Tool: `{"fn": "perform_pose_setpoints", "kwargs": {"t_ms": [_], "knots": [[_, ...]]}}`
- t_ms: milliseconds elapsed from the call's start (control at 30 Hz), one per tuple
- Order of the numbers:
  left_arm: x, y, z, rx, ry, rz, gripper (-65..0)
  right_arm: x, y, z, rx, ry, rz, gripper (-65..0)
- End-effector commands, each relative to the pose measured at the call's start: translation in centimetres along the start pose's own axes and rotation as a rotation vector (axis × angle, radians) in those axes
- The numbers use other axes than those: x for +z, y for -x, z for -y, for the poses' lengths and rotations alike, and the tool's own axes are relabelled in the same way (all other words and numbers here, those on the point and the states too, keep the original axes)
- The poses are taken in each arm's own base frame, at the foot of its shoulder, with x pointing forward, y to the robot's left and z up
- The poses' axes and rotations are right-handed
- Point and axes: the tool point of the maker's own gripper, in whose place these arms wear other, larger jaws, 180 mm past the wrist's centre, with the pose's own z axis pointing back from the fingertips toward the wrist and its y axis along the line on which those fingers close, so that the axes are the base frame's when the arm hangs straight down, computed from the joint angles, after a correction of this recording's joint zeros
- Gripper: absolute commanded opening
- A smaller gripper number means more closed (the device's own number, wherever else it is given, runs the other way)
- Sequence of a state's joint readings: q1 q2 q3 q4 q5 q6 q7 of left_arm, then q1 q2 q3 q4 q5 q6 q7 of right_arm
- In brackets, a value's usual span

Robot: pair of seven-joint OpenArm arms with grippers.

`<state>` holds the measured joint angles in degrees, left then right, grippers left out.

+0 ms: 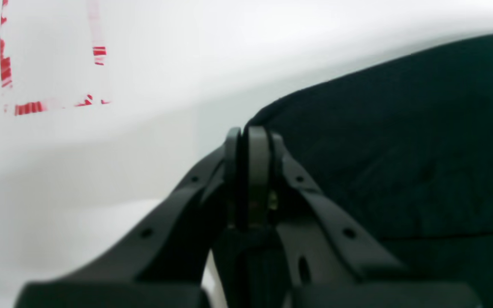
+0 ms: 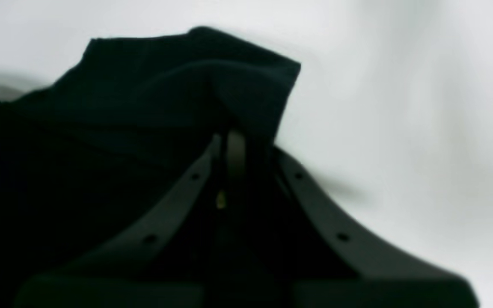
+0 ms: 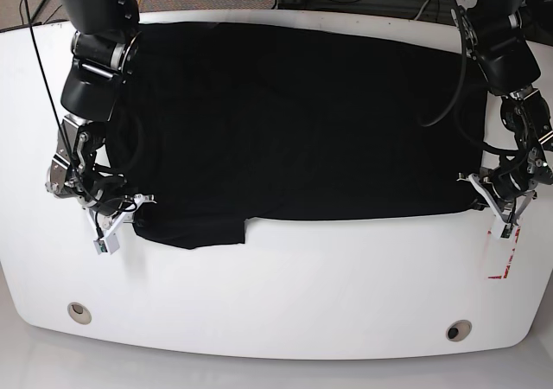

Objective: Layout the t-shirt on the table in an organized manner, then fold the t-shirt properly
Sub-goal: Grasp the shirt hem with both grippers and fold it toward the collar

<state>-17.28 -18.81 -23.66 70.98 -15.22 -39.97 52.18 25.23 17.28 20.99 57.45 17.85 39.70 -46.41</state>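
Note:
The black t-shirt [image 3: 294, 121] lies spread flat across the far half of the white table [image 3: 276, 302]. One sleeve [image 3: 194, 229] sticks out toward the front at the base view's lower left. My right gripper [image 3: 131, 209] sits at that sleeve's outer edge. In the right wrist view my right gripper [image 2: 233, 139] is shut on a raised fold of t-shirt [image 2: 195, 77]. My left gripper [image 3: 492, 203] is at the shirt's corner on the base view's right. In its wrist view my left gripper [image 1: 245, 132] is shut right at the corner of the t-shirt [image 1: 400, 141].
A red-outlined rectangle mark [image 1: 28, 108] lies on the table just beyond my left gripper, the same mark [image 3: 501, 264] near the table's right edge. Two round grommet holes [image 3: 79, 312] [image 3: 458, 329] sit near the front edge. Cables hang off the arms behind the table.

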Motion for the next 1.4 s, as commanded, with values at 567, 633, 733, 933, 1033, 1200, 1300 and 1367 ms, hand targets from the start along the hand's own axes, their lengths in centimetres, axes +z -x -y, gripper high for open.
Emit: {"fn": "perform_pose_setpoints", "kwargs": {"t_ms": [567, 633, 733, 933, 1033, 1200, 1300, 1367], "knots": [[4.1, -1.7, -0.3, -0.143, -0.086, 0.086, -64.4, 7.7, -0.5, -2.5, 0.278, 0.151, -0.015, -63.1], [4.5, -1.1, -0.5, -0.158, -0.095, 0.073, -64.4, 8.3, 0.1, -2.8, 0.275, 0.157, -0.019, -63.1], [4.8, -0.5, -0.4, -0.173, -0.1, 0.061, -64.4, 9.3, 0.8, -3.2, 0.292, 0.178, -0.024, -63.1], [4.8, 0.9, -0.3, -0.173, -0.095, 0.032, -64.4, 10.7, 2.6, -4.0, 0.331, 0.197, -0.055, -63.1], [5.0, 2.1, -0.5, -0.164, -0.101, 0.01, -64.4, 11.3, 3.8, -4.4, 0.345, 0.201, -0.074, -63.1], [5.7, 3.6, -1.6, -0.154, -0.125, -0.02, -64.4, 11.6, 6.1, -5.3, 0.341, 0.188, -0.108, -63.1], [5.8, 4.5, -1.4, -0.153, -0.12, -0.039, -64.4, 12.0, 7.4, -5.5, 0.341, 0.184, -0.135, -63.1], [5.8, 5.0, -1.3, -0.155, -0.117, -0.051, -64.4, 12.1, 8.2, -5.7, 0.337, 0.181, -0.149, -63.1]]}}
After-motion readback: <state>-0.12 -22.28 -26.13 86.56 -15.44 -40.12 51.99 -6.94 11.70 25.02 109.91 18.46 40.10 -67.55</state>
